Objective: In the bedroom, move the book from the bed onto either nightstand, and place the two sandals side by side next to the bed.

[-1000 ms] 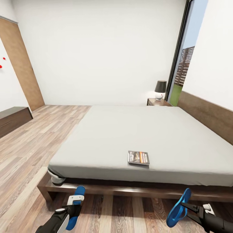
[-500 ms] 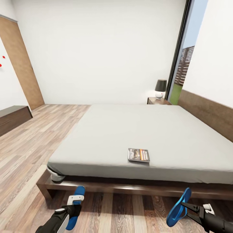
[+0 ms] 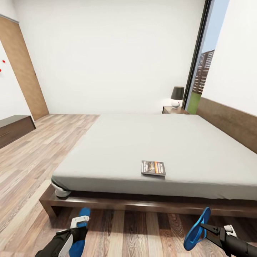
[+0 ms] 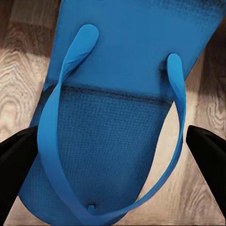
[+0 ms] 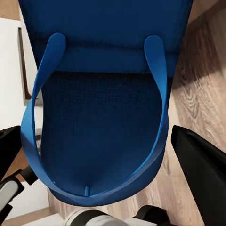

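Observation:
The book (image 3: 153, 167) lies flat near the foot edge of the pale grey bed (image 3: 150, 142), cover up. Low in the head view, my left gripper (image 3: 77, 229) is shut on one bright blue sandal (image 3: 84, 213), held well above the plank floor in front of the bed base. The left wrist view has that sandal (image 4: 117, 94) between two dark fingers (image 4: 16, 155). My right gripper (image 3: 206, 226) is shut on the other sandal (image 3: 197, 231), held on edge. This second sandal (image 5: 103, 117) spans the right wrist view. A nightstand (image 3: 175, 110) stands at the bed's far corner.
A dark-shaded lamp (image 3: 177, 97) sits on the nightstand beside the tall dark-framed window (image 3: 201, 60). A long low dark cabinet (image 3: 14, 129) runs along the left wall. The brown headboard (image 3: 228, 125) lines the right wall. Open plank floor (image 3: 32, 160) lies left of the bed.
My left gripper has dropped lower and nearer the picture's bottom edge with its sandal. The view has shifted slightly. The right gripper and its sandal sit where they were.

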Motion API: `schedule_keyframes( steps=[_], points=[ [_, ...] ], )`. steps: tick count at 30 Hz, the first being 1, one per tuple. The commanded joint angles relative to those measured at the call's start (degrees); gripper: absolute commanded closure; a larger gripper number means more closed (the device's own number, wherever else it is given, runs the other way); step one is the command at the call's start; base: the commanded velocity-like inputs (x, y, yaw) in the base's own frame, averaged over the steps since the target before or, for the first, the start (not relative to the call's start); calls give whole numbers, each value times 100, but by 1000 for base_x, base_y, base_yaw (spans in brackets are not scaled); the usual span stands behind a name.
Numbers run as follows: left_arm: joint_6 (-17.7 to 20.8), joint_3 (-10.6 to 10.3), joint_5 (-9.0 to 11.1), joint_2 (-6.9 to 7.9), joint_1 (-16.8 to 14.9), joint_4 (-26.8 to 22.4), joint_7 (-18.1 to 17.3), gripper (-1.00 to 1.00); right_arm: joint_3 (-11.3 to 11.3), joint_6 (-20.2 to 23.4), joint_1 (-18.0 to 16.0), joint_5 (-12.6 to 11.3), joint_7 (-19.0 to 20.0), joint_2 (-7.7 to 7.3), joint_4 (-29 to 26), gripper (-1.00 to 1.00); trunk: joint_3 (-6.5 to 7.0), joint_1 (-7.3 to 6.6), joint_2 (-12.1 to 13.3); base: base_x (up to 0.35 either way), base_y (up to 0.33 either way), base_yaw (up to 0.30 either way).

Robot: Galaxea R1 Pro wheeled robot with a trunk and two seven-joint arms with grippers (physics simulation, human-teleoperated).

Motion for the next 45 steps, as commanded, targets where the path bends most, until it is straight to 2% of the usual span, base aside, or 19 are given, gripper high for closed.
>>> schedule_keyframes(
  steps=[1,2,3,6,19,27,45],
  points=[
    [163,15,203,39,-2,-25,-20,100,23,35,-8,-57,1,-6,3,100,-24,22,-44,0,0,0],
    [278,15,345,89,-7,-41,-82,100,23,35,-8,-57,2,-6,3,100,-42,44,-84,0,0,0],
    [321,15,399,111,-8,-59,-133,100,23,35,-8,-59,1,-4,3,100,-60,66,-124,0,0,0],
    [383,15,466,136,-13,-90,-216,100,23,35,-8,-57,2,-6,2,100,-113,131,-245,0,0,0],
    [344,-11,452,140,-16,-208,-225,100,23,35,-8,-54,-7,2,2,100,-347,417,-766,0,0,0],
    [4,-11,452,133,-14,-183,-232,100,23,35,-8,-55,-6,3,2,100,-490,593,-1087,0,0,0],
    [-21,-18,452,132,-14,-181,-232,100,23,35,-8,-54,-6,2,2,100,-814,988,-1809,0,0,0]
  ],
)
